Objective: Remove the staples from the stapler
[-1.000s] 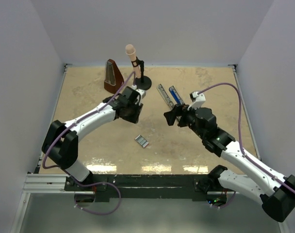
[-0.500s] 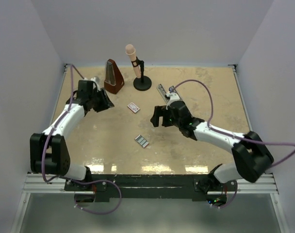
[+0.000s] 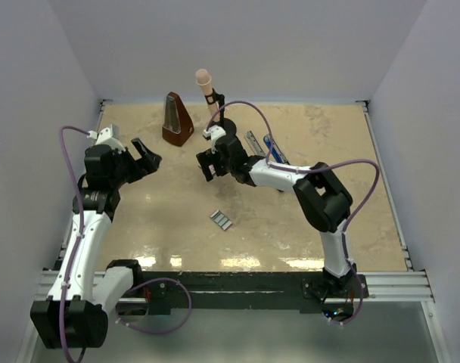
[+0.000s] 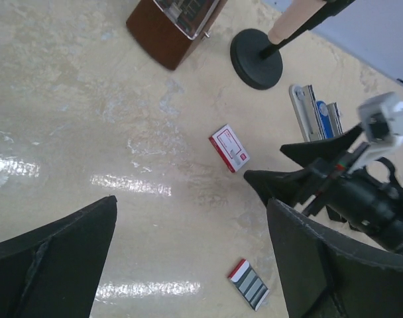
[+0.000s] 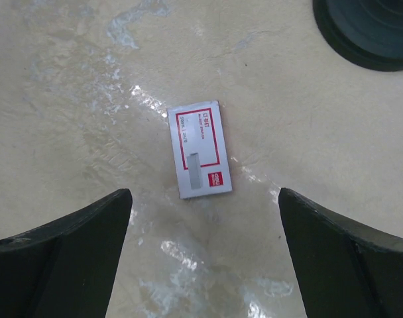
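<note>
Stapler (image 3: 262, 147): 1. Staples (image 3: 221, 219): 1 small cluster of strips, exact number unclear. White box (image 5: 199, 158), red print: 1. Metronome (image 3: 175, 119): 1. Microphone (image 3: 207, 85) on stand: 1.

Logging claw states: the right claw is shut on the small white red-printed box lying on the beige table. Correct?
No. The right claw is open, hanging above the small white red-printed box without touching it; the right wrist view shows this. The box lies on the beige table.
</note>
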Robot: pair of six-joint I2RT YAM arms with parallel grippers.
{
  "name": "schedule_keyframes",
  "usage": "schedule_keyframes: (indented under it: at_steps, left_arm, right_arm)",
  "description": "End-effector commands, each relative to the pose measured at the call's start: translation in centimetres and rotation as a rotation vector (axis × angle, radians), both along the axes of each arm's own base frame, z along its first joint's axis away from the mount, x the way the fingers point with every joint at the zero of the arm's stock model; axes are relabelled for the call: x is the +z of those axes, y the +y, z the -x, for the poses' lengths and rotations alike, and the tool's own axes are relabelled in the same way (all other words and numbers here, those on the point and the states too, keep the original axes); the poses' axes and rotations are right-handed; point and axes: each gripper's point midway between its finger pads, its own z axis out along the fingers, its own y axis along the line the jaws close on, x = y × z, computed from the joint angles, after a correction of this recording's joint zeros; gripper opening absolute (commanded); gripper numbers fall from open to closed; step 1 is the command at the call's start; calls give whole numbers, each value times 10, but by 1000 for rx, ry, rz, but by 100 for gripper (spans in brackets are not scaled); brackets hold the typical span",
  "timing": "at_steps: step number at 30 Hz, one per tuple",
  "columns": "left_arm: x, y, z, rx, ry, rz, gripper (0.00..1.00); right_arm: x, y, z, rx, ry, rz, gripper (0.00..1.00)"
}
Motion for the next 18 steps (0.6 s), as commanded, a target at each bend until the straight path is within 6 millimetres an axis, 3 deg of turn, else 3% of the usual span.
schedule_keyframes:
  at_steps: [1, 2, 5, 9, 18]
  left_arm:
    - [12, 15, 12, 49, -58, -74, 100]
    - [11, 21, 14, 77, -59, -94, 100]
    - [21, 29, 22, 122, -99, -115, 100]
    - [37, 30, 30, 137, -168, -113, 100]
    - [36, 30, 27, 134, -158, -111, 99]
  right_arm:
    - [3, 14, -21, 47, -62, 97, 96]
    - [-12, 13, -20, 52, -36, 130, 96]
    - [-13, 19, -28, 62, -45, 139, 95]
    - [-28, 27, -32, 82, -25, 154, 92]
    - [-50, 30, -34, 127, -22, 203, 82]
